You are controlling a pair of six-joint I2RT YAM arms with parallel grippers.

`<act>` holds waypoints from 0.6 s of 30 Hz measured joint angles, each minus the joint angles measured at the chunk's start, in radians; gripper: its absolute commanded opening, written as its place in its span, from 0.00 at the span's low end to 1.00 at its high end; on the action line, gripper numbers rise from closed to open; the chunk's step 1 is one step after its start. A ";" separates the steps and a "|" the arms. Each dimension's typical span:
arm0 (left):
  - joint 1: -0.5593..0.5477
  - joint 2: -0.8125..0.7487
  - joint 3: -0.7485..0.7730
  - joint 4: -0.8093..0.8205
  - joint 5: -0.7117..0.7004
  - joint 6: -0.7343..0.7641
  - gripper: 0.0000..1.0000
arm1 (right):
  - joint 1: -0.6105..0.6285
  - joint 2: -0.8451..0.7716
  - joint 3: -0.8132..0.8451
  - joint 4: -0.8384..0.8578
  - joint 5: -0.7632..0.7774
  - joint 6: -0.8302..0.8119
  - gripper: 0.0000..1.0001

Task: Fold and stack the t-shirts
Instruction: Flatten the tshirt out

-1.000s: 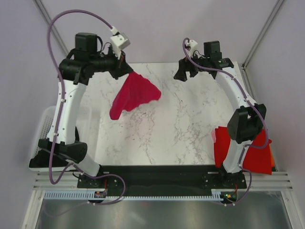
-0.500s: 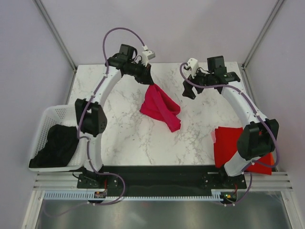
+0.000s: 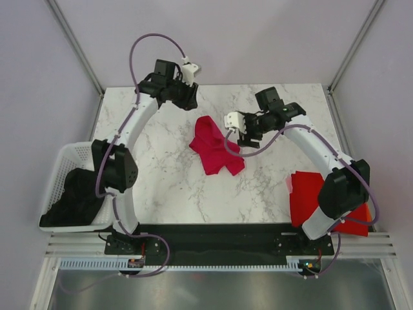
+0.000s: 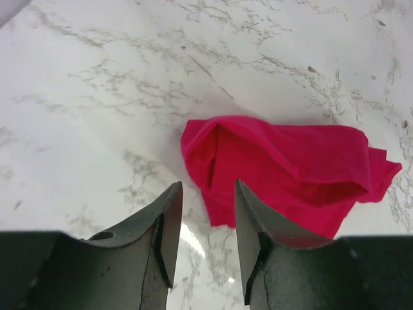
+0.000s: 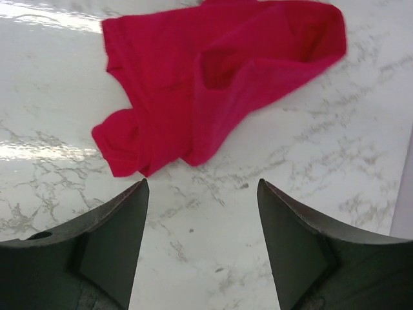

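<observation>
The crimson-pink t-shirt (image 3: 216,152) lies crumpled on the tabletop (image 3: 258,187) just beyond my left fingers (image 4: 169,219), narrowly parted and empty, and just ahead of my right fingers (image 5: 122,223), spread wide and empty, so I judge the left has just let go and only the right is heading to take an edge for flattening.

Crimson-pink t-shirt (image 3: 215,152) crumpled centrally; red shirts (image 3: 302,197), perhaps folded, at right.

Lab enclosure: aluminium-framed walls (image 3: 258,32) around marble table (image 3: 174,187).

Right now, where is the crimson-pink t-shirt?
The crimson-pink t-shirt lies crumpled mid-table in the top view, between the left hand and right hand, held by neither.
</observation>
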 measured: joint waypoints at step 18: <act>0.242 -0.504 -0.442 -0.013 -0.080 -0.011 0.47 | 0.261 0.025 -0.310 0.136 0.103 -0.240 0.47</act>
